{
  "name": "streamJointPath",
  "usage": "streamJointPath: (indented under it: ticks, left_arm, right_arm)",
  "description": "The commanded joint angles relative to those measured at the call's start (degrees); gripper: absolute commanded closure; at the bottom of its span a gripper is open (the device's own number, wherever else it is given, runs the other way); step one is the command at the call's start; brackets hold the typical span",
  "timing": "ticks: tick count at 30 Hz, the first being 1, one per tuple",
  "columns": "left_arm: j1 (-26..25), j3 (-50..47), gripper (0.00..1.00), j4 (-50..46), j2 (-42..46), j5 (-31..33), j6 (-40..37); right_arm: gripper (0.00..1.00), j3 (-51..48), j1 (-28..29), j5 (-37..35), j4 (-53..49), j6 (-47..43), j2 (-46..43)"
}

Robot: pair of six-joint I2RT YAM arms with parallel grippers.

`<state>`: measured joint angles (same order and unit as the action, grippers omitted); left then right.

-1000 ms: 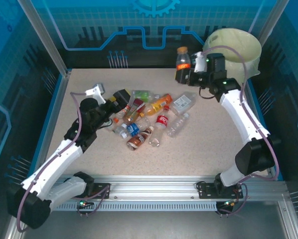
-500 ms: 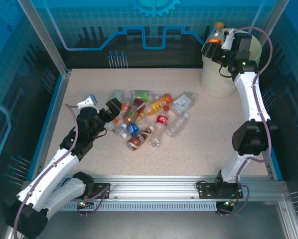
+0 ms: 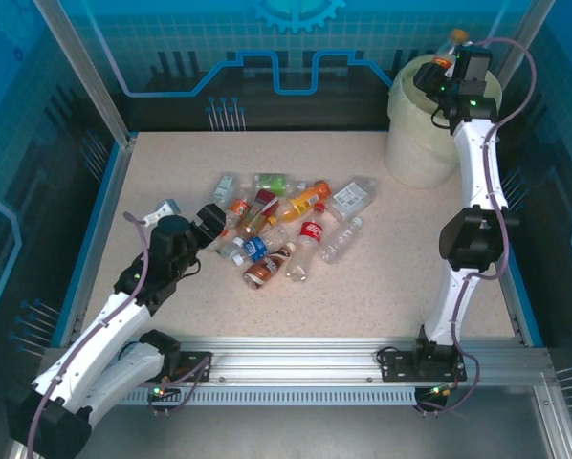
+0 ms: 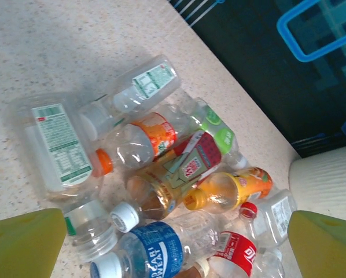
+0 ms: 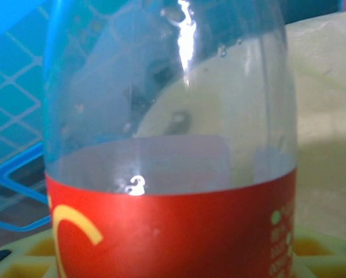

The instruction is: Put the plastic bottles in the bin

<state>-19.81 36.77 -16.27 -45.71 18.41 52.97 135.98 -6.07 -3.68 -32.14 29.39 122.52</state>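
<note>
- Our right gripper [image 3: 448, 69] is clamped on an orange-capped bottle [image 3: 446, 46], which it holds up at the far side of the bin [image 3: 415, 143].
- We judge that the release comes next. We should centre the bottle over the open mouth, clear of the rim, before parting the jaws.
- Our left gripper [image 3: 212, 218] stands with its jaws wide apart, just beside the pile of bottles [image 3: 286, 225] on the table [image 3: 382, 287], well placed for the next pick.

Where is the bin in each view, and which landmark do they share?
Top external: the bin stands far right, at the back.
Left wrist: the bin at the right edge, beyond the bottle pile.
Right wrist: the bin behind the held bottle.
Shared landmark: the wall's blue outline.
</note>
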Motion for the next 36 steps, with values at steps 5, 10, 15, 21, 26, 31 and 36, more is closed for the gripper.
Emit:
streamJointPath:
  ticks: [5, 10, 15, 21, 26, 31, 36]
  left_arm:
    - [4.17, -0.25, 0.01, -6.94, -0.22, -1.16, 4.2]
    - [6.33, -0.32, 0.01, -6.78, -1.55, -5.41, 3.08]
    - [7.06, 1.27, 0.01, -7.86, -4.25, -7.23, 1.54]
    - [7.2, 1.72, 0.01, -7.61, -6.22, -8.19, 1.16]
    - [7.56, 1.21, 0.01, -6.99, -6.64, -8.11, 1.18]
    - [7.94, 1.3, 0.01, -5.51, -7.84, -8.82, 0.57]
    - [8.26, 1.99, 0.01, -5.44, -9.69, -8.92, -0.14]
  right_arm:
    - [0.43, 10.21, -0.45, -9.6, -9.19, -9.69, 7.4]
    - [0.42, 10.76, -0.48, -8.52, -9.3, -12.4, 9.03]
    - [0.37, 13.33, -0.39, -9.11, -10.71, -13.39, 10.46]
    - [0.27, 13.04, -0.35, -11.21, -11.47, -13.17, 9.84]
    - [0.23, 11.98, -0.24, -10.43, -11.57, -13.4, 7.68]
    - [0.22, 8.35, -0.17, -8.73, -10.72, -13.01, 3.64]
    - [0.2, 4.15, -0.16, -6.04, -8.94, -12.82, -0.95]
